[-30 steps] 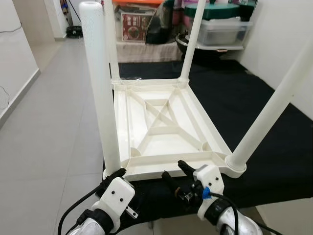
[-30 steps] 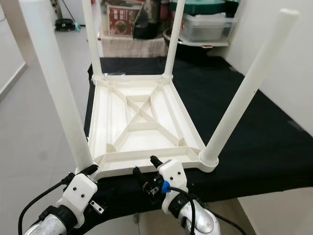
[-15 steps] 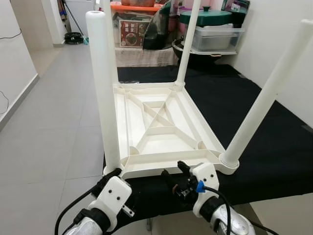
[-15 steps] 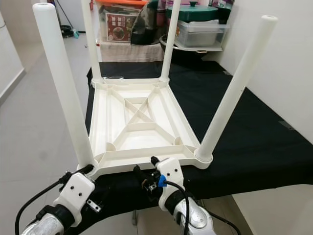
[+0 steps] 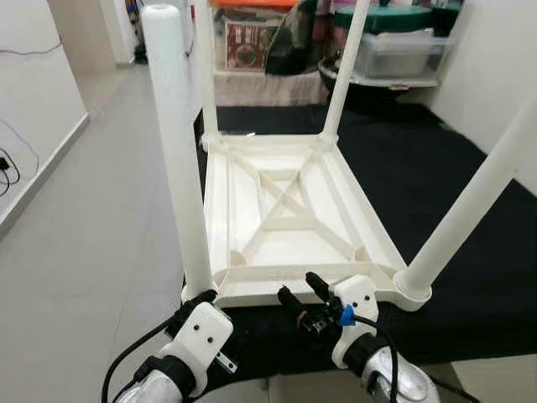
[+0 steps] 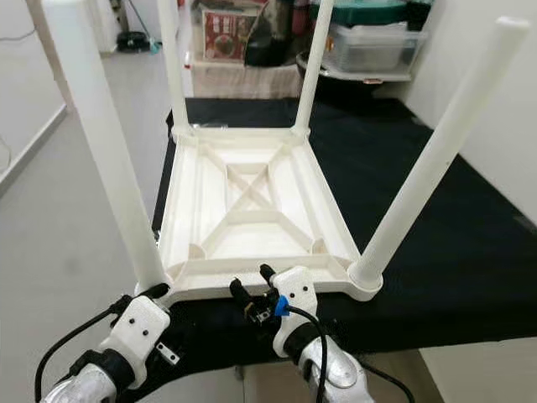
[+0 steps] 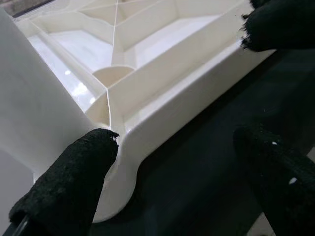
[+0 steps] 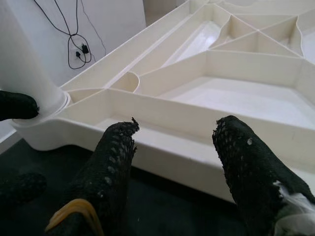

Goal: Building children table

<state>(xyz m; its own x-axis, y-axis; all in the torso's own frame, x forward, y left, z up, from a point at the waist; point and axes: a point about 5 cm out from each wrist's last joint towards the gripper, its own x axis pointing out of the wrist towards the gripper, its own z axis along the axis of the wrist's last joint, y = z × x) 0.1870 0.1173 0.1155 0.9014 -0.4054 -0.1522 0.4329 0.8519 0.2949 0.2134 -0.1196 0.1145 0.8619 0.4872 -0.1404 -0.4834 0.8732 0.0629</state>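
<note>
A white plastic children's table (image 5: 285, 227) lies upside down on a black-covered surface (image 5: 470, 168), its four legs pointing up. The near-left leg (image 5: 180, 159) and near-right leg (image 5: 478, 201) stand closest to me. My left gripper (image 5: 200, 302) is open at the near-left corner, with one finger (image 7: 74, 182) against the base of that leg. Close by, my right gripper (image 5: 299, 285) is open at the middle of the near rim (image 8: 197, 147), its fingers (image 8: 113, 162) just short of the rim and holding nothing.
Storage boxes and pots (image 5: 394, 42) crowd a low shelf behind the table. A white wall (image 5: 503, 50) rises on the right. Tiled floor (image 5: 92, 210) runs along the left, with a cable (image 5: 8, 159) on the left wall. The black surface's near edge is just under my grippers.
The whole picture has shifted, so my head has moved. Both grippers stay open at the table's near edge and the table has not moved.
</note>
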